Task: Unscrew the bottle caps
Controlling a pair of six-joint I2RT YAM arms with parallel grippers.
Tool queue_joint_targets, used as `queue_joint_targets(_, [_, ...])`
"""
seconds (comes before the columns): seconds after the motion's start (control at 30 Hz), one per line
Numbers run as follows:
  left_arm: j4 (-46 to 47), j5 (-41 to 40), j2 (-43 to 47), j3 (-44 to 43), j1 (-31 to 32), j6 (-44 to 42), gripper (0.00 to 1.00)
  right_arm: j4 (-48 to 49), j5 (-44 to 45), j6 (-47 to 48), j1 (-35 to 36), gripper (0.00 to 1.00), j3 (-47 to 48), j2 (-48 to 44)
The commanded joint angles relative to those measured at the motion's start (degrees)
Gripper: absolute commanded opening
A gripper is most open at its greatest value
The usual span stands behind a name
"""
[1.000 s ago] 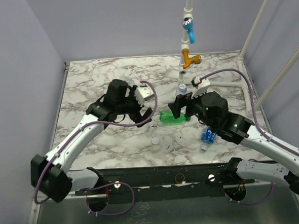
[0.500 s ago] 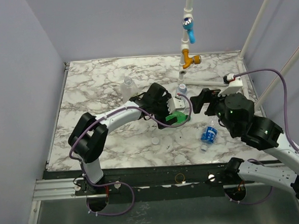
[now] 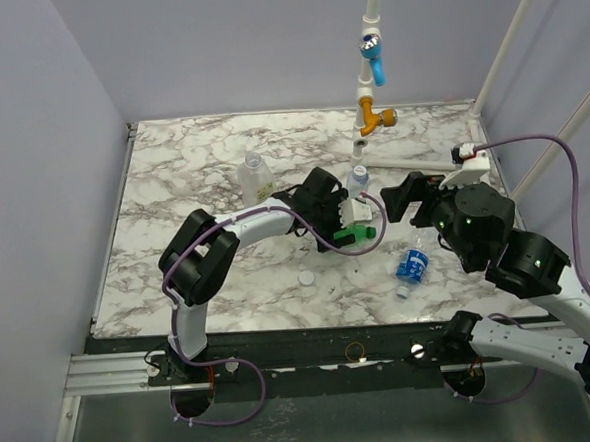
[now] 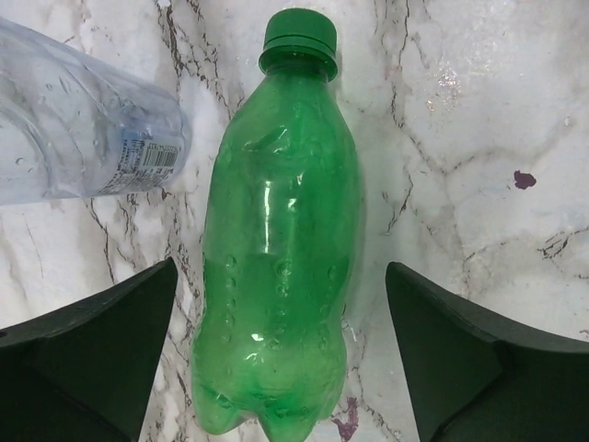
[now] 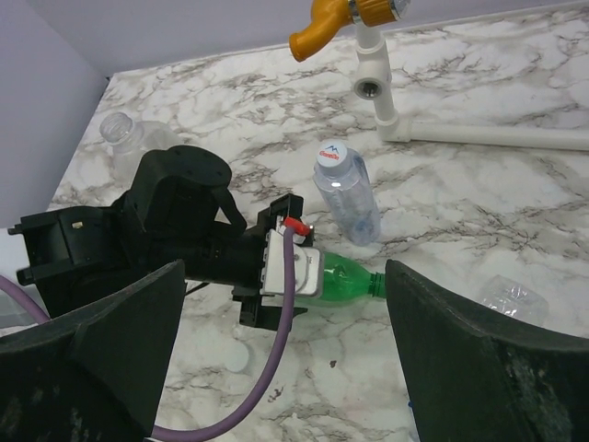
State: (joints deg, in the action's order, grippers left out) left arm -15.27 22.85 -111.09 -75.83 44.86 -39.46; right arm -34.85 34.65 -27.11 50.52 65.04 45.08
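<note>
Left tool is down low over the green bottle, which lies on its side on the marble surface. We note both fingers spread wide, one on each side of the bottle's lower body, with a gap on both sides, so nothing is gripped. The green cap sits on the neck, pointing away from the wrist camera.

From above, the green bottle lies near the middle of the surface, cap end toward the right arm's side. Just behind its shoulder a small clear bottle stands upright, barcode on its label, a white cap with a blue mark in place on top. We cannot tell whether the two bottles touch.

Right tool hangs above the surface to the right of the upright bottle. Its fingers are spread wide, nothing between them, and it looks down on the left tool and the green bottle.

Other things:
- A tall clear bottle stands at back left, behind the left arm. Whether it is capped we cannot make out.
- A second small bottle with a blue label lies on its side near the right arm.
- A loose white cap rests on the surface nearer the bases, apart from every bottle.
- At the back there is a white pipe with a blue valve above an orange valve.
</note>
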Motion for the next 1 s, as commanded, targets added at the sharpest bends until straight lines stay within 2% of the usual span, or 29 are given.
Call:
queue_joint_targets(0.0, [1.02, 0.07, -0.87, 1.66, 0.24, -2.99, 0.87, -0.72, 0.78, 0.46, -0.02, 0.91, 2.00, -0.17])
queue_joint_targets(0.1, [0.98, 0.64, 0.34, 3.74, 0.29, -3.77, 0.72, -0.97, 1.52, 0.67, -0.07, 0.90, 2.42, 0.67])
queue_joint_targets(0.2, [0.97, 0.56, 2.66, 6.19, 0.31, -3.22, 0.63, -1.20, 1.93, 0.07, -0.02, 0.89, 2.42, 1.88])
queue_joint_targets(0.33, [1.01, 0.33, 7.26, 9.19, 0.25, -0.78, 0.38, -0.65, 2.55, -1.05, -0.07, 0.88, 2.20, 2.96])
queue_joint_targets(0.5, [1.00, 1.82, 15.13, 11.31, 0.26, 4.14, 0.21, 0.47, 2.11, -2.14, -0.07, 0.88, 2.71, 3.75])
queue_joint_targets(0.6, [1.28, 2.02, 20.78, 10.96, 0.37, 7.50, 0.19, 1.70, 1.70, -2.24, -0.07, 0.88, 3.29, 4.56])
queue_joint_targets(0.77, [2.73, 2.12, 29.85, 8.08, 0.36, 17.42, 0.14, 6.46, -1.95, -0.73, -0.07, 0.96, 6.33, 6.48])
queue_joint_targets(0.97, [8.06, -0.10, 40.41, 7.14, 0.47, 24.78, 0.13, 9.87, -6.70, 1.93, -0.07, 0.99, 15.03, 12.77])
